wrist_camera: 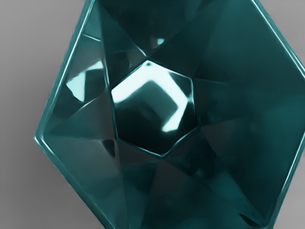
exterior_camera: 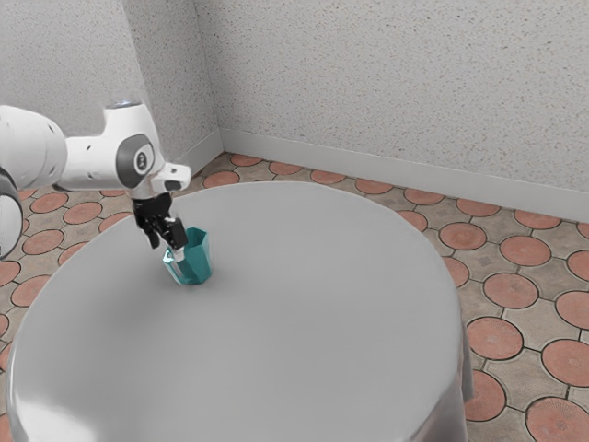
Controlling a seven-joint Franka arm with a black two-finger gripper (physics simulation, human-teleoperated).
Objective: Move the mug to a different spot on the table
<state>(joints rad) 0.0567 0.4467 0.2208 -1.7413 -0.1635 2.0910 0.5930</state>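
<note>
Just one teal mug (exterior_camera: 190, 261), one table (exterior_camera: 322, 322); fingers (exterior_camera: 166, 239) at rim, grip unclear.

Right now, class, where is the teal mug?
The teal mug sits on the round table, toward the exterior view's left, with the hand at its rim.

The mug (wrist_camera: 152, 114) is glossy teal, glazed or glass-like, and its smooth flat facets throw bright white highlights inside. The table (exterior_camera: 304, 313) has a smooth, matt grey top with a faint sheen. The arm (exterior_camera: 92, 157) wears smooth white shells, plastic-looking and slightly shiny; the gripper (exterior_camera: 171, 245) is matt black. The walls (exterior_camera: 386, 74) look rough and speckled, like plaster — the floor (exterior_camera: 515, 249) is matt terracotta tile.
</note>
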